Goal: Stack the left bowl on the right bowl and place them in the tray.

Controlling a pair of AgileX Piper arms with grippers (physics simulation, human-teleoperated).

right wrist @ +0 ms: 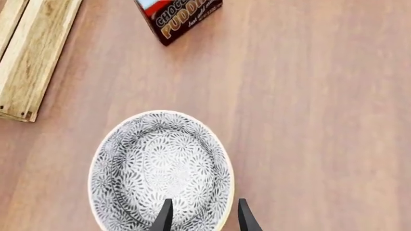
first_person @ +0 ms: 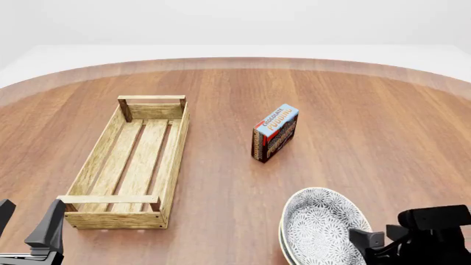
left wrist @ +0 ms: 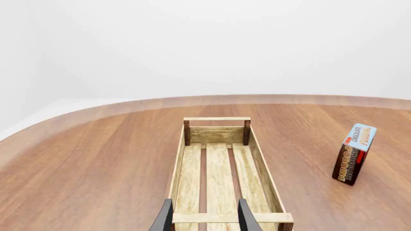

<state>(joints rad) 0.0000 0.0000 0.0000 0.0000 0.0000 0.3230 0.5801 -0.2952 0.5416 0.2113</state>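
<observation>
- Right gripper: fingers spread, poised over the near rim of the bowl stack, one finger inside the rim and one outside as far as the right wrist view shows; whether they touch the rim cannot be told.
- Left gripper: fingers spread and holding nothing, hovering just before the near end bar of the tray, aligned with its long axis.
- Counter: round-edged, brown wood, carrying every object listed below.
- Tray: long light-wood crate with a slatted floor, lying on the left half of the counter; it contains nothing.
- Bowl stack: patterned grey-and-white bowls, one apparently nested in the other (a second rim shows beneath the upper one in the front view), resting near the right arm and well apart from the tray. Stacking appears done; the transfer to the tray remains.
- Pudding box: upright, standing between the tray and the bowls.
- Risks, as judged: a pinch on one rim only may let the lower bowl slip free or tilt the pair during lifting; a low carry toward the tray could strike the pudding box or clip the tray's side.
</observation>
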